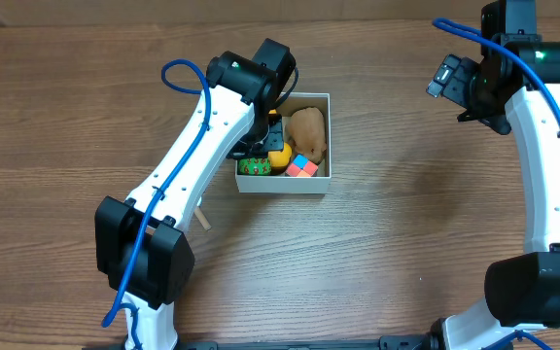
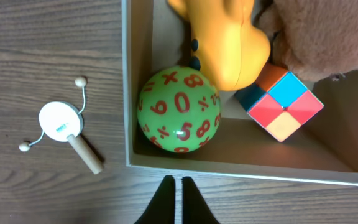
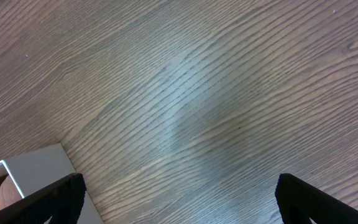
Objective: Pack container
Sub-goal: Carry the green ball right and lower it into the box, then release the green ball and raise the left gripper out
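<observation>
The container (image 1: 282,189) is a shallow white-walled box with a tan inside (image 2: 128,93), near the table's middle. Inside lie a green ball with red numbers (image 2: 179,118) (image 1: 254,166), an orange toy (image 2: 229,50), a brown plush (image 2: 316,37) (image 1: 308,131) and a coloured cube (image 2: 284,102) (image 1: 302,167). My left gripper (image 2: 179,182) is shut and holds nothing. It hovers over the inside of the box by the ball and shows at the end of its arm in the overhead view. My right gripper (image 3: 179,199) (image 1: 455,87) stands open over bare wood at the far right.
A small white toy drum with a wooden handle and two bead strings (image 2: 59,121) lies on the table outside the container; its handle (image 1: 202,219) shows beside the left arm. One corner of the container (image 3: 36,165) shows in the right wrist view.
</observation>
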Robot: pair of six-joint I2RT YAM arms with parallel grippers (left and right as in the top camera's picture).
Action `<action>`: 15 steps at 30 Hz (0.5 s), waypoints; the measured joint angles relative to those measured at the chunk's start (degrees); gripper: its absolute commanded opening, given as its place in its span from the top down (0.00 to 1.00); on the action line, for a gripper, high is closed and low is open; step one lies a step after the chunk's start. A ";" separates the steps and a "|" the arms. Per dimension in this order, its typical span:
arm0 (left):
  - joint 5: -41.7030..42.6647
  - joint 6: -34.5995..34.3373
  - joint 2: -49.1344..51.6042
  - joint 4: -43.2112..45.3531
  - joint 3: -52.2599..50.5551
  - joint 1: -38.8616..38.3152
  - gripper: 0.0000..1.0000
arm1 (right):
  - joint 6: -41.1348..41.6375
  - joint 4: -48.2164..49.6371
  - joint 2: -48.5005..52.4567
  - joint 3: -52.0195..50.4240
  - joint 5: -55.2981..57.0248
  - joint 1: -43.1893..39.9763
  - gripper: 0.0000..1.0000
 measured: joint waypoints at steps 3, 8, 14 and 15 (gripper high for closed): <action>-0.20 0.02 -0.35 2.40 -1.86 0.00 0.96 | 0.02 0.00 0.00 0.00 0.02 0.00 0.00; -0.37 0.00 -0.59 8.07 -7.80 0.02 0.96 | 0.00 -0.02 0.00 0.00 0.00 0.00 0.00; -0.37 0.00 -0.59 11.02 -11.50 0.07 0.96 | 0.00 -0.02 0.00 0.00 0.00 0.00 0.00; -0.37 0.00 -0.59 11.26 -11.76 0.07 0.96 | 0.00 0.00 0.00 0.00 0.02 0.00 0.00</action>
